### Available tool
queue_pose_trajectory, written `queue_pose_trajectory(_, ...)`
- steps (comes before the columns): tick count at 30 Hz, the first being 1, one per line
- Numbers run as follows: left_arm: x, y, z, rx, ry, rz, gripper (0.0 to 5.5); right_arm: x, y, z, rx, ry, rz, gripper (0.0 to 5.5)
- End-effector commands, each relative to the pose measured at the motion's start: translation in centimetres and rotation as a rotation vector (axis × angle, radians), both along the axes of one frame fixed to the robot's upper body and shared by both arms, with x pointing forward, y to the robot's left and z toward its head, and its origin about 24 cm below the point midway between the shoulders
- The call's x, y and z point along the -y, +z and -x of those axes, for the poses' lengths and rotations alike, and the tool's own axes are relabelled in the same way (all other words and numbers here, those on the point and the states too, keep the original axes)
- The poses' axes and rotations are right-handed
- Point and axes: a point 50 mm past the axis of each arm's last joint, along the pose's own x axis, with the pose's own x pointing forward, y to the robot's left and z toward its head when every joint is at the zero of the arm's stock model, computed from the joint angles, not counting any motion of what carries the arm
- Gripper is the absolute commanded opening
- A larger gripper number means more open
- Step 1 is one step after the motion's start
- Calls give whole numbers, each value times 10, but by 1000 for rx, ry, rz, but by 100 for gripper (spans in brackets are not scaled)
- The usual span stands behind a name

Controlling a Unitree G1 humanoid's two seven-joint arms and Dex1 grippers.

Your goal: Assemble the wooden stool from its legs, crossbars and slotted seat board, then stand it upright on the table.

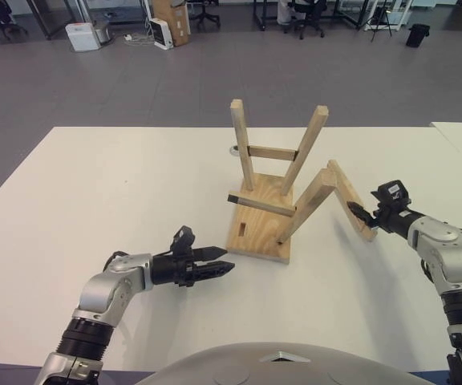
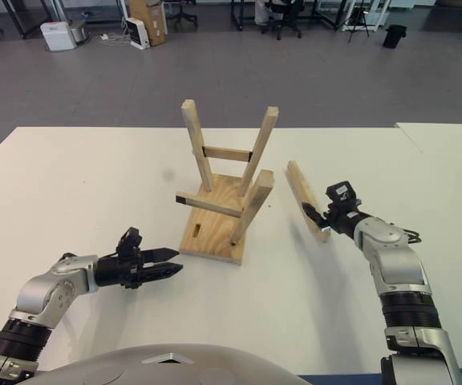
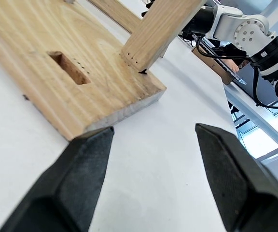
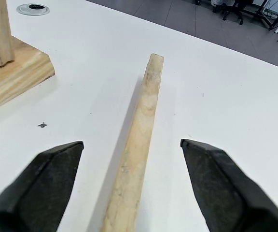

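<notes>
White table (image 1: 95, 176) with upturned stool (image 1: 259, 220), loose leg (image 2: 305, 199) between parted fingers of right gripper (image 4: 132, 142), left gripper (image 1: 226, 261) likewise apart.

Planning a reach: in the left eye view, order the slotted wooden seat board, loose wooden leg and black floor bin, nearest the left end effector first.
1. Slotted wooden seat board, just ahead of the left end effector.
2. Loose wooden leg, to the right.
3. Black floor bin, far right.
</notes>
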Motion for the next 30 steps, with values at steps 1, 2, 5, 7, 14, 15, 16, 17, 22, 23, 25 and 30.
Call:
queue_pose_trajectory(1, -3, 3, -7, 56, 16, -55, 311, 3, -18, 7, -99, -74, 3, 300)
queue_pose_trajectory(2, -4, 2, -8, 64, 30, -63, 311, 5, -20, 7, -106, -93, 10, 274)
queue_pose_trajectory(5, -11, -1, -15, 74, 97, -83, 311, 6, -21, 7, -109, -87, 4, 218)
queue_pose_trajectory(7, -19, 2, -22, 111, 127, -118, 311, 6, -21, 6, -107, -87, 5, 177)
queue_pose_trajectory(14, -82, 116, -104, 498, 504, -56, 311, 16, 44, -21, 239, -117, -9, 103)
queue_pose_trajectory(15, -81, 144, -113, 567, 533, 7, 311, 14, 67, -27, 335, -108, -12, 103)
queue_pose_trajectory(16, -76, 170, -120, 635, 560, 52, 311, 10, 93, -33, 442, -81, -1, 103)
queue_pose_trajectory(17, -69, 192, -124, 682, 555, 114, 311, -1, 122, -38, 556, -30, 6, 103)
queue_pose_trajectory(22, -3, 256, -118, 689, 357, 429, 418, -84, 212, -24, 963, 348, -26, 103)
queue_pose_trajectory(23, 5, 262, -117, 664, 345, 465, 432, -96, 220, -19, 1012, 405, -25, 103)
queue_pose_trajectory(25, 21, 276, -115, 575, 351, 600, 458, -114, 227, -12, 1061, 496, -53, 103)
queue_pose_trajectory(30, 44, 289, -110, 418, 328, 757, 460, -138, 231, -4, 1088, 607, -155, 103)
